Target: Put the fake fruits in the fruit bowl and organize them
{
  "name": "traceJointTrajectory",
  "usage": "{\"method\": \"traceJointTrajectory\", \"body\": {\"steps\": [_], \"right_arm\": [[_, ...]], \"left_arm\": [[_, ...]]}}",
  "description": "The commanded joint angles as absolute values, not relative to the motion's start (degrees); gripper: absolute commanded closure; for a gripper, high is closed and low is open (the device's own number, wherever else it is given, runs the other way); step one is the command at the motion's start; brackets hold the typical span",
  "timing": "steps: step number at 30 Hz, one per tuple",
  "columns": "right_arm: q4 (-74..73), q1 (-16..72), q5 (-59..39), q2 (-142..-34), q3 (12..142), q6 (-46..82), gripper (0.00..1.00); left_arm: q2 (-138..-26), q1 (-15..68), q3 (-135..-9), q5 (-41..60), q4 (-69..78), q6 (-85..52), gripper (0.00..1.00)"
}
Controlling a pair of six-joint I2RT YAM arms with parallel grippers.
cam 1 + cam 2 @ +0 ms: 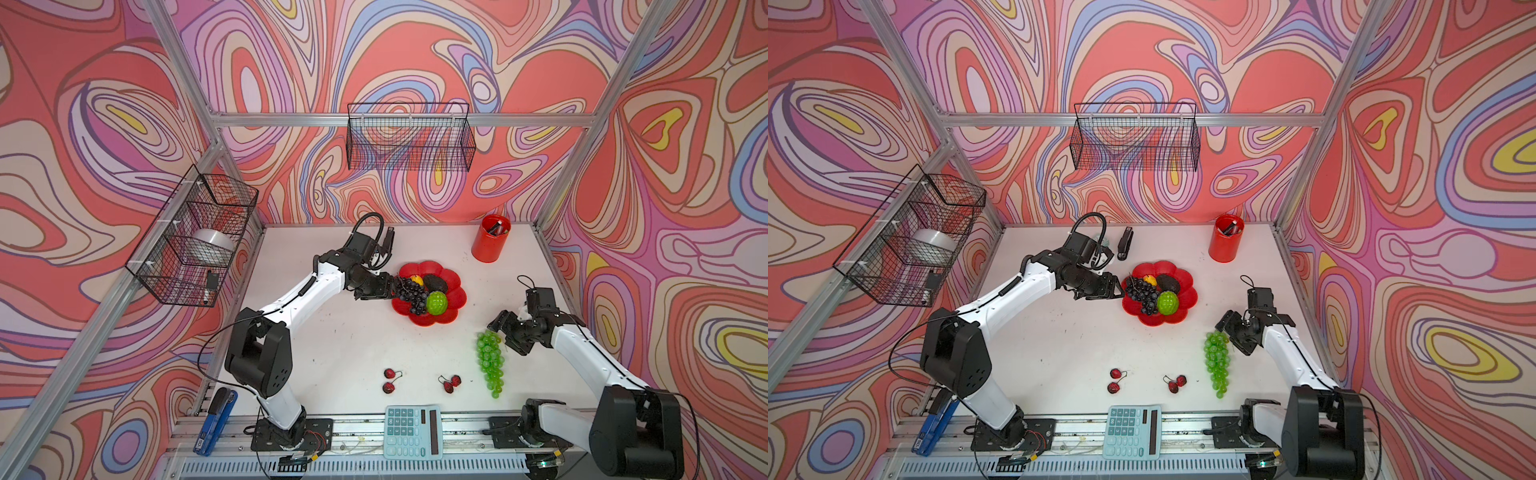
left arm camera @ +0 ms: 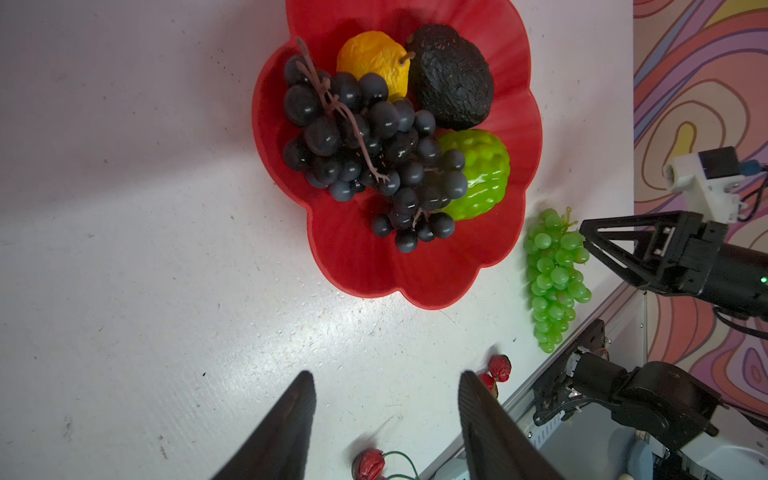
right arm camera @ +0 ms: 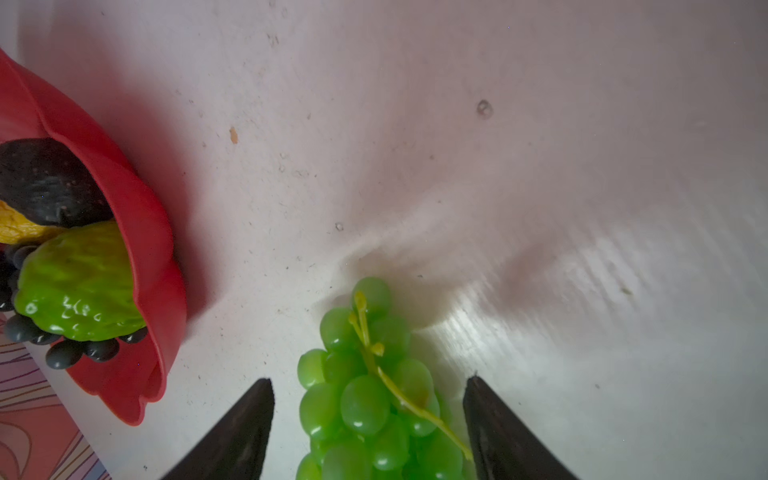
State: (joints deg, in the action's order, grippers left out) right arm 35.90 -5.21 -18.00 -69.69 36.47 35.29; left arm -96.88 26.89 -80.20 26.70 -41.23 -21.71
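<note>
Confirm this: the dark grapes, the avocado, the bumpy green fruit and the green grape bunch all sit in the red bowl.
Wrong on one item. The green grape bunch lies on the table beside the red bowl, not in it; both top views show this. The dark grapes, avocado and bumpy green fruit do sit in the bowl.

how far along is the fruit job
Done: dark purple grape bunch, yellow-orange fruit, avocado and bumpy green fruit lie in the red fruit bowl. In hand: right gripper, open, straddles the green grape bunch on the table. Remaining: that bunch and both cherry pairs.
</note>
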Motion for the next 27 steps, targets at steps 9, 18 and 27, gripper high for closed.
{"method": "traceJointTrajectory", "body": {"steps": [9,18,27], "right_arm": [[24.1,-5.6,-25.6,-78.4,36.1,35.4,0.46],[23.6,-5.6,-26.4,-80.5,38.9,33.2,0.62],[30.1,-5.5,-21.4,-78.9,44.7,28.1,0.53]], "left_arm": [[-98.2,26.5,-81.0,27.3,-40.9,-23.2,0.42],[-99.1,26.6,-81.3,27.2,-41.1,-23.6,0.42],[-99.0,26.6,-80.1,27.0,-40.5,-23.8,0.43]]}}
